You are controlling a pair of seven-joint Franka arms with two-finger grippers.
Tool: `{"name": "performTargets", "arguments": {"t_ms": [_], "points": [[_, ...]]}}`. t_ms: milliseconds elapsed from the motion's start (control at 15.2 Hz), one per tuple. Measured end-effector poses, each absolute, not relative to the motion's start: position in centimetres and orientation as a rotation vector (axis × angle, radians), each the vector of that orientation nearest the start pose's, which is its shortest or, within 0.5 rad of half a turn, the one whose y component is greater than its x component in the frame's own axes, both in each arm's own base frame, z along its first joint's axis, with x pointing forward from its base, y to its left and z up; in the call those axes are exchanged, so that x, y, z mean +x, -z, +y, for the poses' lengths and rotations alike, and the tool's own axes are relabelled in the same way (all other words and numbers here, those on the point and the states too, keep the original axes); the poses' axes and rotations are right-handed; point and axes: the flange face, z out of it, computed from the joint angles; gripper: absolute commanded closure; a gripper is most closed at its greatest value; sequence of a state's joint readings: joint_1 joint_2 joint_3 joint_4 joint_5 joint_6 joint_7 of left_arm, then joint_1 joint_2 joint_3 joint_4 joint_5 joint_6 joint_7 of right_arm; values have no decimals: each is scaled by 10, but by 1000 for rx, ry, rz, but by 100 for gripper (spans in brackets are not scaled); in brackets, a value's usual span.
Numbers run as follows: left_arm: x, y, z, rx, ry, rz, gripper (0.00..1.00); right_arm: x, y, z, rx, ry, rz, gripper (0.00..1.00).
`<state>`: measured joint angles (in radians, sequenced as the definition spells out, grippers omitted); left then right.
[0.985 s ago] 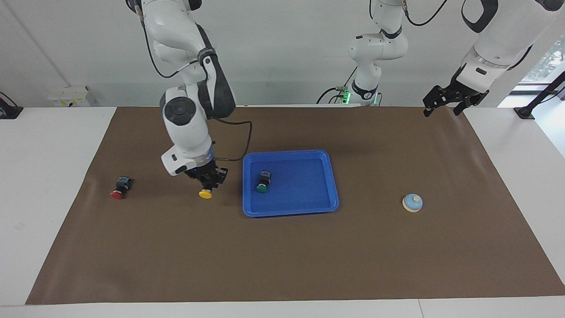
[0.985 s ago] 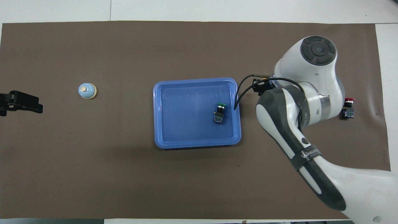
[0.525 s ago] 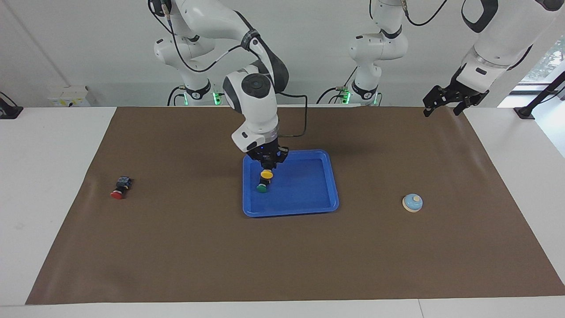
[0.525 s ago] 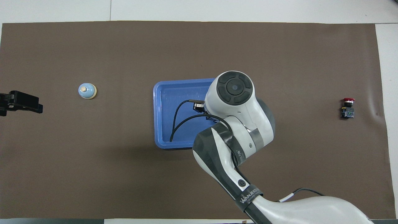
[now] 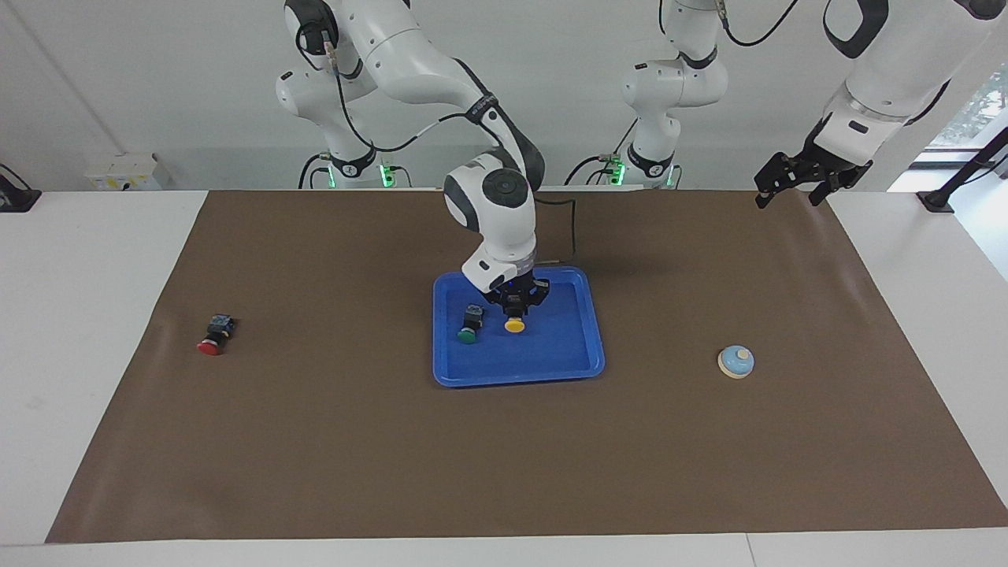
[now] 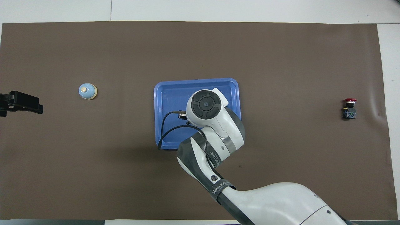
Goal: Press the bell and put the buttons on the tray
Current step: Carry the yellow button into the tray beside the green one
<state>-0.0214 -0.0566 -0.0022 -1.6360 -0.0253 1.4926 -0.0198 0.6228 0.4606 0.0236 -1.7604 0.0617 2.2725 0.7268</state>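
Note:
My right gripper is shut on the yellow button and holds it low inside the blue tray, beside the green button that lies on the tray floor. I cannot tell whether the yellow button touches the floor. In the overhead view the right arm hides both buttons and the gripper; only part of the tray shows. The red button lies on the mat toward the right arm's end. The light-blue bell sits toward the left arm's end. My left gripper waits open in the air.
A brown mat covers the table, with white table edge around it. The right arm's cable loops over the tray's corner nearest the robots. The left gripper hangs over the mat's edge at the left arm's end.
My right gripper carried the yellow button from the mat beside the tray over the tray's rim and lowered it inside, next to the green button. The left arm has not moved.

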Motion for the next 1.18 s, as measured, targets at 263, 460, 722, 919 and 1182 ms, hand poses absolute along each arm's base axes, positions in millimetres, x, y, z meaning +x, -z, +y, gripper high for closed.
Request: {"name": "performTargets", "arguments": {"t_ms": [263,460,722,919,1182], "points": [[527,-618,-15,-3162,-138,7,0,521,-295,401,-3067,-9,175,1],[527,-618,-15,-3162,-138,7,0,521,-294,399,-3068,-11,193,0],[527,-618,-15,-3162,-138,7,0,524,-306,402,-3067,-29,292,0],[527,-618,-15,-3162,-138,7,0,538,-350,395,-3086,-74,366,0],[527,-618,-15,-3162,-138,7,0,566,-424,325,-3071,-81,508,0]]}}
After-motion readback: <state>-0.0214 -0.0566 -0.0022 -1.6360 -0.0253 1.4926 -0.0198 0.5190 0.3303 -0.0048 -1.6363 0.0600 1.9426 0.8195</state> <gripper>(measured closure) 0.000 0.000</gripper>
